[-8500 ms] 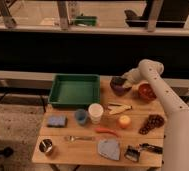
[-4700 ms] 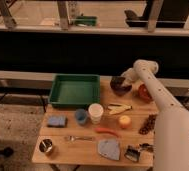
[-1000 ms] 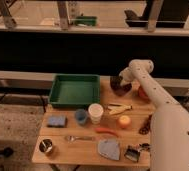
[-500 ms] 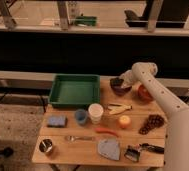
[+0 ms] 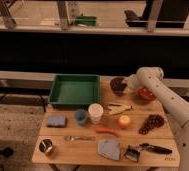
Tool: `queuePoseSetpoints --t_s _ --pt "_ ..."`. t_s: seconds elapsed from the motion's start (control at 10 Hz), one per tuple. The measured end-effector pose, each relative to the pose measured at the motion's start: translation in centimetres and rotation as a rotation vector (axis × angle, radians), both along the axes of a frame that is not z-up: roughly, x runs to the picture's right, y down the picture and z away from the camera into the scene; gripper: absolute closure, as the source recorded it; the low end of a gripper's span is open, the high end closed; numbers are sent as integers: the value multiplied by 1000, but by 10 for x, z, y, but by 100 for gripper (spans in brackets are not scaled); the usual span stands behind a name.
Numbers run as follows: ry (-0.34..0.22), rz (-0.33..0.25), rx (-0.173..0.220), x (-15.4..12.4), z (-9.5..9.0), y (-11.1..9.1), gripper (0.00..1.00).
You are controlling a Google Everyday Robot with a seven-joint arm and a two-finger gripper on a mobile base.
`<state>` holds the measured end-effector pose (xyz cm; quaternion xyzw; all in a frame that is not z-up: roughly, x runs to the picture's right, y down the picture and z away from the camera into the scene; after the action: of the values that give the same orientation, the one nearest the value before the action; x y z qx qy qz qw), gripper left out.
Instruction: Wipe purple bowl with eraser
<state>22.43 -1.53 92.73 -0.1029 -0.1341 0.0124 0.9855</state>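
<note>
The purple bowl (image 5: 118,85) is small, round and dark maroon, at the back of the wooden table (image 5: 153,150), right of the green tray. My white arm comes in from the lower right and bends over the table's back right. The gripper (image 5: 128,85) is at the bowl's right rim, low over it. The eraser does not show; it may be hidden at the gripper. The red-orange bowl (image 5: 147,94) sits just right of the purple bowl, partly behind my arm.
A green tray (image 5: 75,91) stands at back left. In front: a white cup (image 5: 95,113), small blue cup (image 5: 81,116), blue sponge (image 5: 56,121), banana (image 5: 119,107), orange (image 5: 124,121), grapes (image 5: 152,123), carrot (image 5: 107,131), spoon (image 5: 79,138), metal cup (image 5: 46,146), grey cloth (image 5: 109,149), black tool (image 5: 148,149).
The arm's end has shifted only a little sideways, staying near the purple bowl's right rim. Nothing else has moved.
</note>
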Motion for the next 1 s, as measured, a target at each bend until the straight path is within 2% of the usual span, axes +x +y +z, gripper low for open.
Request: queuePoseSetpoints --t_s 0.2,0.5,1.0 --pt "14 8 -4 7 0 1 100" --pt "49 16 9 20 8 -11 100" --pt "84 5 18 18 42 -45 100"
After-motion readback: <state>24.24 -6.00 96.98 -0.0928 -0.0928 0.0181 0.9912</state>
